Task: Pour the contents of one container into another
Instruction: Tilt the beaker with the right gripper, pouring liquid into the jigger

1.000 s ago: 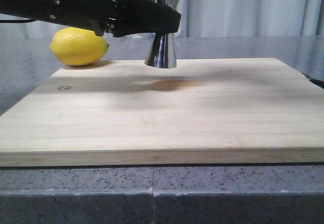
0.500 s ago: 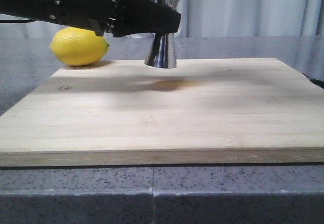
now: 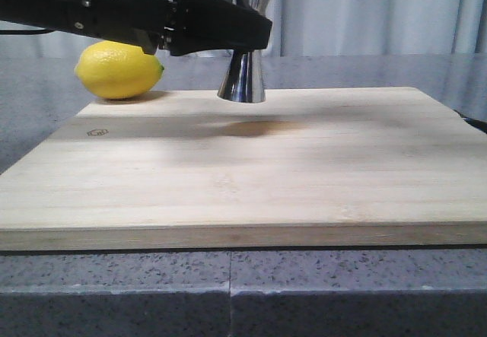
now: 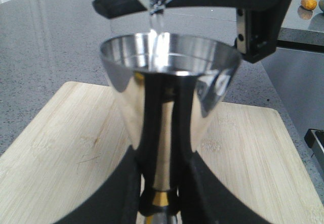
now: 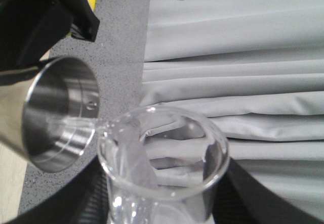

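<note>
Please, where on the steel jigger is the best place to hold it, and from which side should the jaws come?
Probably at the narrow waist with the gold band, coming in level from the side. The jigger stands upright and its two cones widen away from the waist, so jaws there cannot slide up or down. The left gripper already holds it about there, leaving the mouth free for the beaker.

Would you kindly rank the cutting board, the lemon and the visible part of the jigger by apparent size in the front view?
1. Wooden cutting board, by far the largest.
2. Lemon.
3. Jigger, smallest, though the left gripper hides its waist and the frame crops its top, so its true size is unsure.
</note>
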Action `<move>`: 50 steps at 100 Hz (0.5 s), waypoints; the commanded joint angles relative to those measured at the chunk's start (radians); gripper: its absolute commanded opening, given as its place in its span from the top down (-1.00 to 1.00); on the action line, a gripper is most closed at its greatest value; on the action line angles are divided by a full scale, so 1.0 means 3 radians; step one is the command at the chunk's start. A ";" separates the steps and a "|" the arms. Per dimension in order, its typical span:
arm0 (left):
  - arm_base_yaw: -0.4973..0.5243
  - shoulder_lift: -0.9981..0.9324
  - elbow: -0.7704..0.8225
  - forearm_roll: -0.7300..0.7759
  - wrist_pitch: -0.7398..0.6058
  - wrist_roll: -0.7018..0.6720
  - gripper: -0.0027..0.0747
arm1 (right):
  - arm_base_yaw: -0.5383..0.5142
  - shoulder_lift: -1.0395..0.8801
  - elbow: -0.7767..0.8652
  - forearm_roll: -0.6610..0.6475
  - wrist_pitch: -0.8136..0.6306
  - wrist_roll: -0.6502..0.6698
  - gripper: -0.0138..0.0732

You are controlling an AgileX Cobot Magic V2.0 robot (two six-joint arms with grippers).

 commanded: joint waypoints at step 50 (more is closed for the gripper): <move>-0.0012 -0.0184 -0.0095 -0.0250 0.0306 -0.0027 0.98 | -0.0006 -0.0133 -0.0122 -0.0144 -0.0047 -0.0018 0.21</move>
